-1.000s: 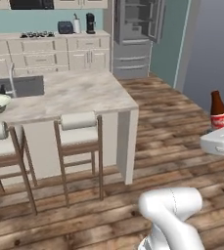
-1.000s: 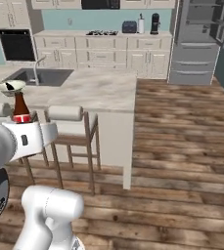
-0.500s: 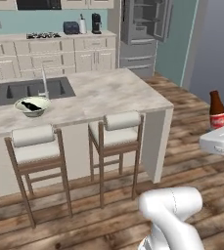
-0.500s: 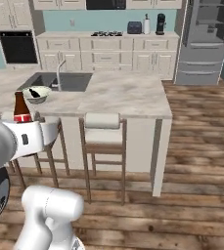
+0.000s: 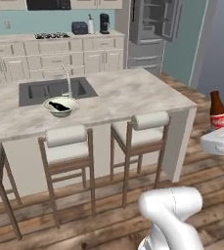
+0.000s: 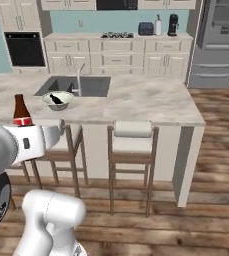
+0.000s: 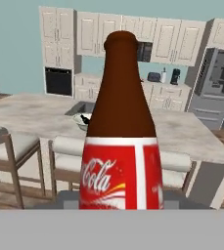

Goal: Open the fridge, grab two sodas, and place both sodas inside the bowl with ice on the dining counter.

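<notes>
Soda bottle stands upright, clamped in the jaws, its base hidden; the bowl holds another.

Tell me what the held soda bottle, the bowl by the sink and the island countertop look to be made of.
Soda bottle: likely dark brown glass, smooth and glossy, with a printed red label.
Bowl: probably glazed ceramic, pale and opaque with a soft sheen; plastic is possible. A dark bottle lies inside it.
Dining counter: seemingly polished stone, since beige veining mottles its flat top.
</notes>
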